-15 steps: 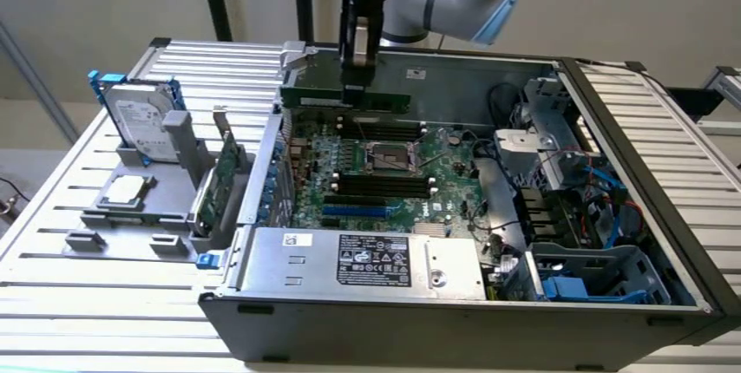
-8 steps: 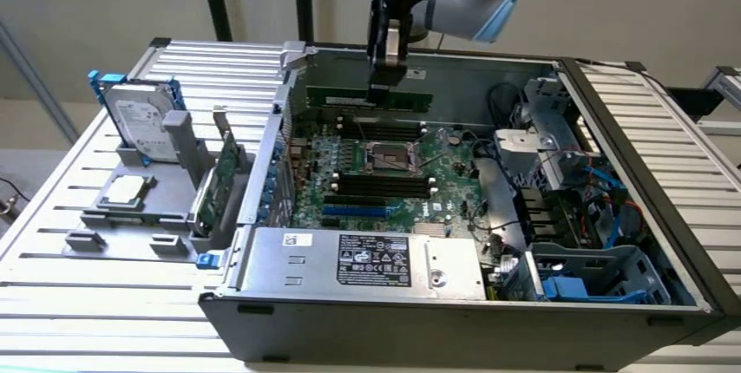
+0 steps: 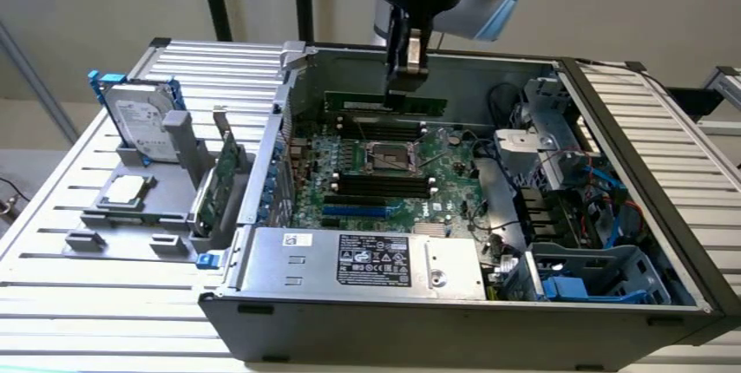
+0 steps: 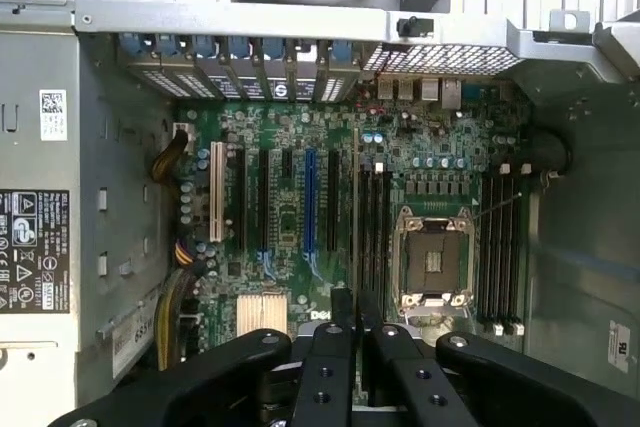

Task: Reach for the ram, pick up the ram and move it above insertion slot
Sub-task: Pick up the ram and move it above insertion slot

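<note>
My gripper hangs over the open computer case, shut on the ram, a long thin green stick held level above the motherboard. In the wrist view the ram shows edge-on as a thin line running out from between the black fingers. That line lies just beside the group of long black insertion slots next to the silver processor socket. In the exterior view those slots lie near the socket, with a second group beyond it.
A hard drive, a loose processor and a green expansion card stand in a grey holder at the exterior view's left. The power supply is at the case front. Cables and a drive cage crowd its right.
</note>
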`<state>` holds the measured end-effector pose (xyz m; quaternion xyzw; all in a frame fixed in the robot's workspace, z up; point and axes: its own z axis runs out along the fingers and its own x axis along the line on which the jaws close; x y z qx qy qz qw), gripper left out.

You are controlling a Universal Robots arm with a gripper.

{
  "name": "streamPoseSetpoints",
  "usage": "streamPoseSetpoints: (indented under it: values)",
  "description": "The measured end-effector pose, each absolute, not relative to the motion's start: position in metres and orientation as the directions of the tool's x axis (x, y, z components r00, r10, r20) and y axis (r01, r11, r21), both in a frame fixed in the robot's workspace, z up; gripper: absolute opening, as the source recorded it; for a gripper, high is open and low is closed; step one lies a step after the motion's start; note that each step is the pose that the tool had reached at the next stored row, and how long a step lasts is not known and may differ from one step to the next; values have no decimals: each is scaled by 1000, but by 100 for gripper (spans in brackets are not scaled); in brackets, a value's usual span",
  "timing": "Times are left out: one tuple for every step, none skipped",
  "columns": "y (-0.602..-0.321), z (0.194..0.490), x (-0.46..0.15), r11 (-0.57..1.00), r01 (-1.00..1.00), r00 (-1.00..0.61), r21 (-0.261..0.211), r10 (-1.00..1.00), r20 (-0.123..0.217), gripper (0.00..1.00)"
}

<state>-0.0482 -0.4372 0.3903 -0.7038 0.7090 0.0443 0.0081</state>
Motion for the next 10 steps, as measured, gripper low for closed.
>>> streamPoseSetpoints:
  values:
    - [-437, 389, -46, 5, -999, -9, 51, -997, -74, 13]
    - [-437, 388, -44, 5, -999, -9, 51, -997, -74, 13]
    - [-437, 387, -43, 5, -999, -9, 51, -997, -74, 13]
    - [-437, 387, -42, 6, -999, -9, 51, -997, -74, 13]
    - [-437, 387, -42, 6, -999, -9, 51, -997, -74, 13]
    - [-437, 387, -42, 6, -999, -9, 51, -997, -74, 13]
    - [-437, 387, -42, 6, -999, -9, 51, -997, -74, 13]
    - [-437, 387, -42, 6, -999, -9, 51, -997, -74, 13]
    - [-437, 387, -42, 5, -999, -9, 51, -997, -74, 13]
    - [-437, 387, -42, 5, -999, -9, 51, -997, -74, 13]
